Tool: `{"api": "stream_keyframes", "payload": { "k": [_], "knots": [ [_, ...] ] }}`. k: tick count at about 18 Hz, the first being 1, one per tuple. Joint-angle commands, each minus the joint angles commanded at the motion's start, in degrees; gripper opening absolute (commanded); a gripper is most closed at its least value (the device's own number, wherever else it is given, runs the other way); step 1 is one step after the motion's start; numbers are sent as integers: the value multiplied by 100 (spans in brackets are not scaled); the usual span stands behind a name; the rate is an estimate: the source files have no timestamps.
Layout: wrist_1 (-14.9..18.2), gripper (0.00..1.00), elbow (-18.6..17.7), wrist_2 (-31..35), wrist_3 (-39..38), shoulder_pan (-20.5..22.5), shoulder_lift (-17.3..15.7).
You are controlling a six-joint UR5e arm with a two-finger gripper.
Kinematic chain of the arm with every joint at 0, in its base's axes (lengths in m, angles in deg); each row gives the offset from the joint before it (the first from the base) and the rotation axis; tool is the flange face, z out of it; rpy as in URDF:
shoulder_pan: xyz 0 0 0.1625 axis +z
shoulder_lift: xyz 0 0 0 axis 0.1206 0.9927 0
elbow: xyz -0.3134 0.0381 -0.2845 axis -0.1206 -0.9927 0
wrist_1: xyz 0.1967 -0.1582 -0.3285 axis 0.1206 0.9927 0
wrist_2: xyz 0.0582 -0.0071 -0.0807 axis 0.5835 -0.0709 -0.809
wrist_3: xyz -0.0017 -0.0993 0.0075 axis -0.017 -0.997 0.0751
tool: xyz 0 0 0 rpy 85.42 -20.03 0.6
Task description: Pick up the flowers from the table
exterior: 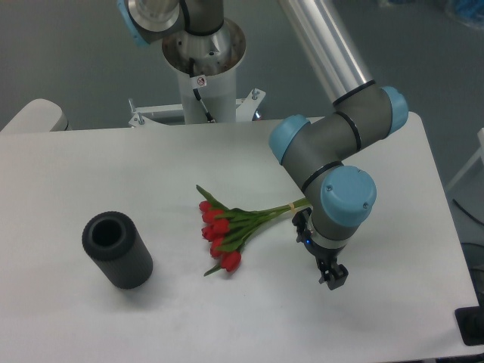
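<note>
The flower stems lie beside the end effector (pixel 332 278); the black cylinder (pixel 117 250) stands well apart left of the flowers (pixel 227 227).

One bunch of flowers (pixel 227 231) is lying on one white worktop (pixel 91 318), showing about six red buds, though they are overlapping too much for an exact count. One black cylinder (pixel 117 251) is standing there. One arm is carrying one gripper (pixel 333 278).

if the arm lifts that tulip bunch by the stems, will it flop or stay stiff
The tulip bunch lies flat, stems bound near the pincer, so it would probably lift as one piece. The red buds fan out loosely, so that end may droop. It looks light and easily crushed.
</note>
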State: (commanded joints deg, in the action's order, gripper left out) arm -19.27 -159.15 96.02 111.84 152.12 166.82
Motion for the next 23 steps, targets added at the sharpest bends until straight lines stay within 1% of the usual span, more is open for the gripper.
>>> {"api": "stream_keyframes", "payload": {
  "k": [8, 11, 13, 16, 20, 22, 23],
  "knots": [
    [9, 100, 0, -70, 0, 0, 0],
    [9, 100, -105, -298, 0, 35, -44],
    [44, 100, -167, -290, -9, 35, -123],
    [79, 100, -544, -281, 0, 79, -429],
    [62, 100, -1044, -281, -9, 53, -737],
    [-8, 100, -1448, -281, 0, 70, -939],
    [-35, 100, -1581, -281, 0, 70, -993]
  ]
}}
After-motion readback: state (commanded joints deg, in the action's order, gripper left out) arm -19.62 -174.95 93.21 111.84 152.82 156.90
